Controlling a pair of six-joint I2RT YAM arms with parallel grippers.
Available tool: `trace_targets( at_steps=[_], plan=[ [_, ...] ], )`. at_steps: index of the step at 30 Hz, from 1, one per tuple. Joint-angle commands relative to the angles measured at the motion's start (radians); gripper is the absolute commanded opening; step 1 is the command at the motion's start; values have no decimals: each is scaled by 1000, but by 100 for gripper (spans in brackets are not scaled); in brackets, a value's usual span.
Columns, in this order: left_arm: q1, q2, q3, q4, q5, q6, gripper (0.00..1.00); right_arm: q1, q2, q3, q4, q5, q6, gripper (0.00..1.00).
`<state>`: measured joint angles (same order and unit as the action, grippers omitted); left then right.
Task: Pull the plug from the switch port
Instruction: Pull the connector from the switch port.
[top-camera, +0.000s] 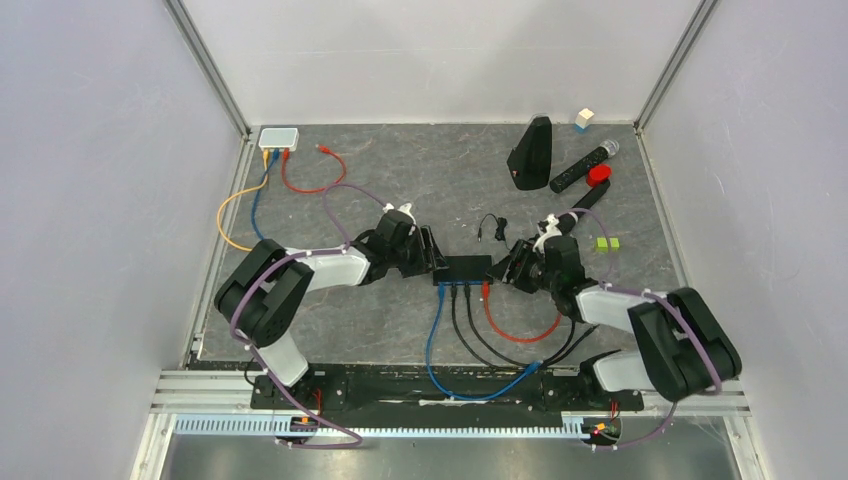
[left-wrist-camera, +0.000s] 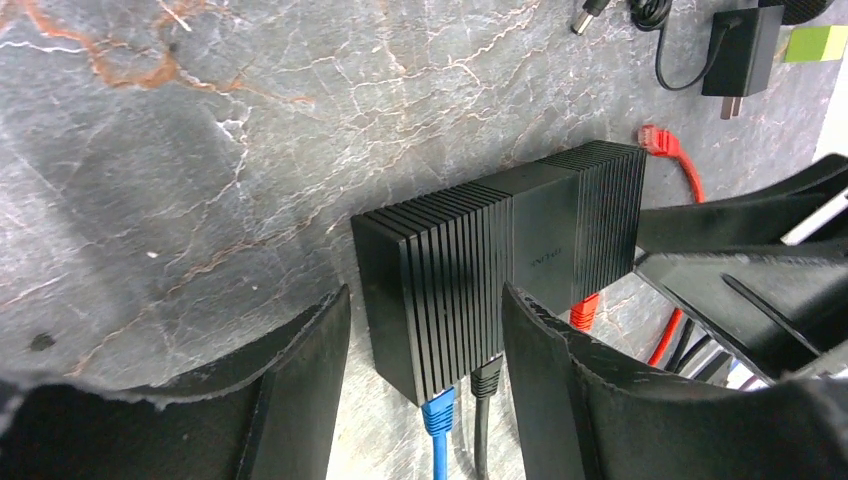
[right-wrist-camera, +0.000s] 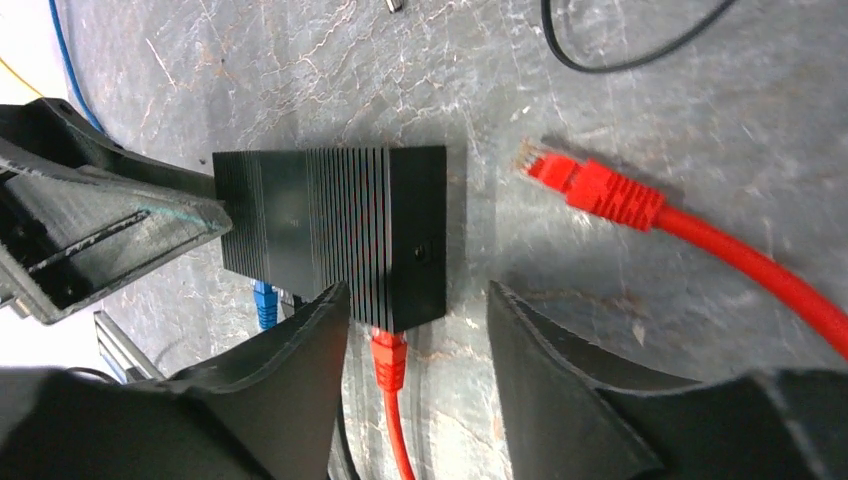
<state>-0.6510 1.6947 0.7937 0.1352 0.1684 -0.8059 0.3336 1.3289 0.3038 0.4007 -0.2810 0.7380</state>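
Grey tabletop (top-camera: 400, 180) held the switch (top-camera: 466, 268), red plug (right-wrist-camera: 388, 358) not out yet; left hand (left-wrist-camera: 425, 300) and right hand (right-wrist-camera: 415, 292) were open

- The black switch (top-camera: 467, 267) lies at the centre of the table (top-camera: 400, 180).
- The left gripper (top-camera: 434, 262) and the right gripper (top-camera: 502, 270) flank its ends.
- A blue cable (top-camera: 430, 345) and a red cable (top-camera: 497, 325) leave its near side.

White-and-black arms (top-camera: 335, 268) — purple cables (top-camera: 234, 312), black pincer fingers (left-wrist-camera: 300, 400)
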Motion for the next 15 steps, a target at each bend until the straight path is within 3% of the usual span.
trace_targets(
  at_steps=[1, 10, 15],
  plan=[
    [-1, 33, -7, 26, 32, 13, 64, -2, 121, 66, -5, -54, -72, 53],
    [-1, 56, -57, 105, 84, -21, 64, 16, 257, 131, 21, -164, -121, 50],
    [-1, 81, -61, 126, 97, -40, 56, 19, 308, 146, 21, -208, -140, 50]
  ],
)
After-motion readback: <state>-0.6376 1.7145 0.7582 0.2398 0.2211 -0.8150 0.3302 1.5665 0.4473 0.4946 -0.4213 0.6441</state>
